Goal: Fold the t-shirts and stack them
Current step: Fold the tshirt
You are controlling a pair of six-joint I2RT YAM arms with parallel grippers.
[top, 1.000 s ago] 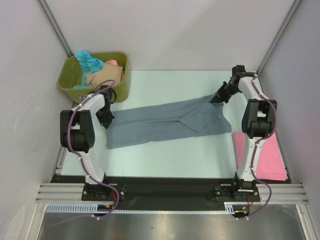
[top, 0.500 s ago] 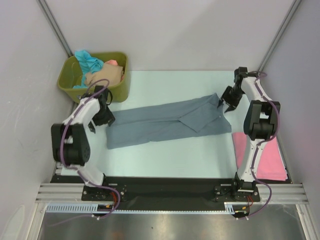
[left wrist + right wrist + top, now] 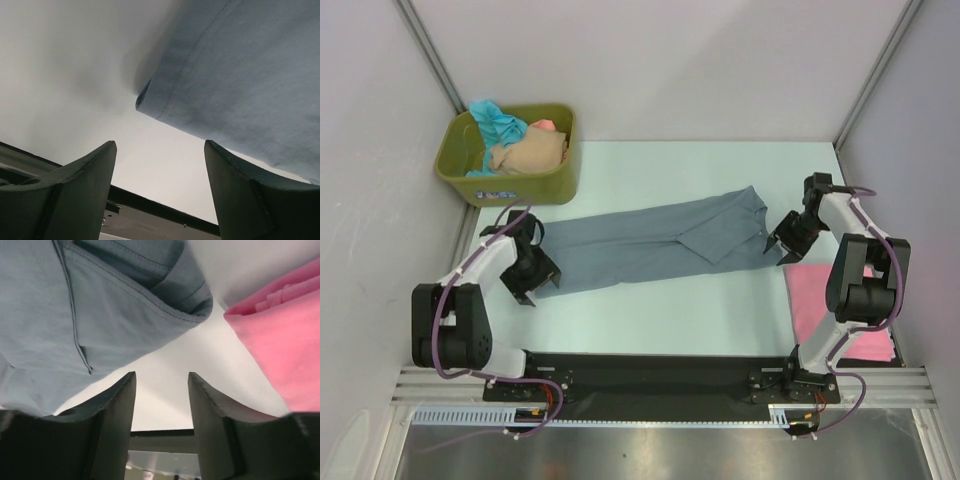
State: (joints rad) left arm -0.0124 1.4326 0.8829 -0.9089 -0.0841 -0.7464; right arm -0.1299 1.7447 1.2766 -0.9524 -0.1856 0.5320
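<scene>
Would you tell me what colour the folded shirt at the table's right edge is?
The folded shirt is plain pink, clearest in the right wrist view.

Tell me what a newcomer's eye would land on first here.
First comes the long slate grey-blue t-shirt, laid flat across the middle of the table. The left gripper and right gripper are open at its two ends, holding nothing. Next come the pink t-shirt at the near right and the olive-green tub of crumpled shirts at the back left.
</scene>
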